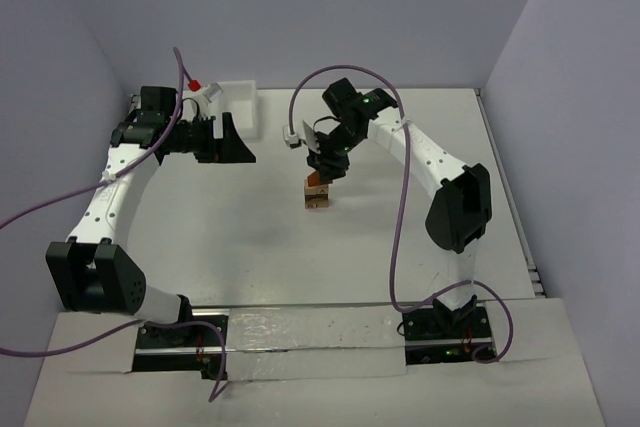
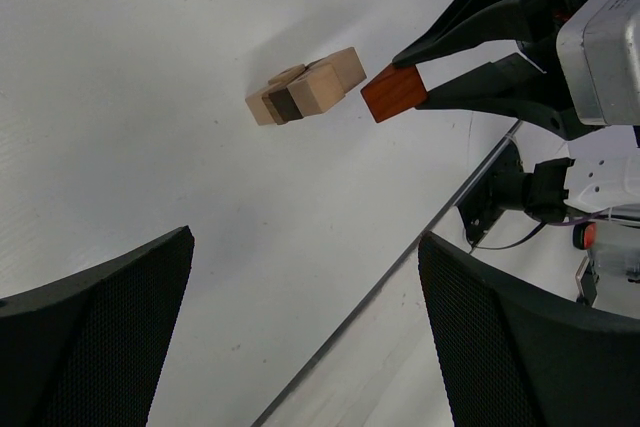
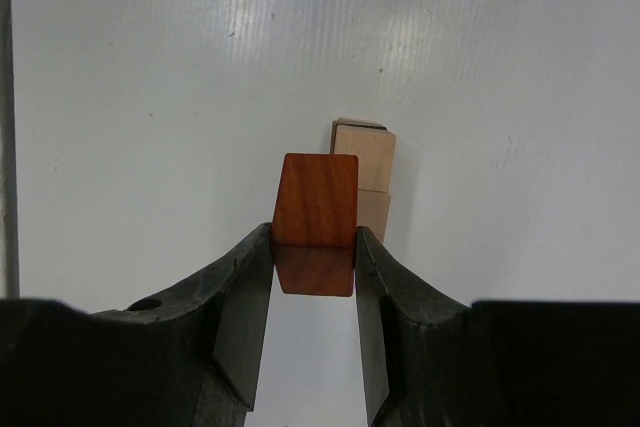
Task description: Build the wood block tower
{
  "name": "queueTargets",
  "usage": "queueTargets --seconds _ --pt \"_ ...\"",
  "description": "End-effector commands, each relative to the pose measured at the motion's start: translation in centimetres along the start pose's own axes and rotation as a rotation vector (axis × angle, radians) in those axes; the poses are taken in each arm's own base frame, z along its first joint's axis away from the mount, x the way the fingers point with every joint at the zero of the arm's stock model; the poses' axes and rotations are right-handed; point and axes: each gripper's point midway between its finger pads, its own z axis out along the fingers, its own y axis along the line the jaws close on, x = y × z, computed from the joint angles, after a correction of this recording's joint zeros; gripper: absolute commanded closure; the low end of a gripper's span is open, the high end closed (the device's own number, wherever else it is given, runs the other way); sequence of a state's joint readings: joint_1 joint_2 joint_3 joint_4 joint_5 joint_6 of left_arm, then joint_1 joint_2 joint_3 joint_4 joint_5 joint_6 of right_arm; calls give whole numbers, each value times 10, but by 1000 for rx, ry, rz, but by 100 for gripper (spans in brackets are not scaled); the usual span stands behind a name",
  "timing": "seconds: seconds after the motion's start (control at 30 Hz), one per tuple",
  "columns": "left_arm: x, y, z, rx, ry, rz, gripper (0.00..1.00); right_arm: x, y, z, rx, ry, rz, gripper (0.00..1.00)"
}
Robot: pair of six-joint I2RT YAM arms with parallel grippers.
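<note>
Reddish-brown block (image 3: 316, 212) sits clamped between the 2 fingers of the right gripper (image 3: 314, 244); the wood block tower (image 3: 366, 172) stands just beyond their tips, apart from it. Left gripper (image 2: 305, 237) gapes wide, holding nothing.

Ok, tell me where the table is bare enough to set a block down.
Bare: the table patch between the stack and the arm bases, and the back right corner. Crowded: back left, around the bin and left gripper, and at the stack under the right gripper and its block.
</note>
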State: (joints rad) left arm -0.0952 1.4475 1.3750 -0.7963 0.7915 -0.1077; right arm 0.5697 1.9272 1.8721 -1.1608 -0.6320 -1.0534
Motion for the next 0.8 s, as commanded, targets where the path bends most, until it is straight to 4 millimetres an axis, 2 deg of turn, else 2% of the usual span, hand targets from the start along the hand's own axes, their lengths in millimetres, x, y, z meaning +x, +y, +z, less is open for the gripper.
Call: queueTargets --seconds 0.0,0.43,0.77 --pt "-17 -9 -6 35 -45 55 1 -11 -10 2 23 -36 -40 90" --pt "-16 -4 -1 31 -33 41 1 -8 -21 18 9 -46 -11 87" --pt "-16 -3 0 36 -29 33 1 -8 -23 23 0 -52 0 85"
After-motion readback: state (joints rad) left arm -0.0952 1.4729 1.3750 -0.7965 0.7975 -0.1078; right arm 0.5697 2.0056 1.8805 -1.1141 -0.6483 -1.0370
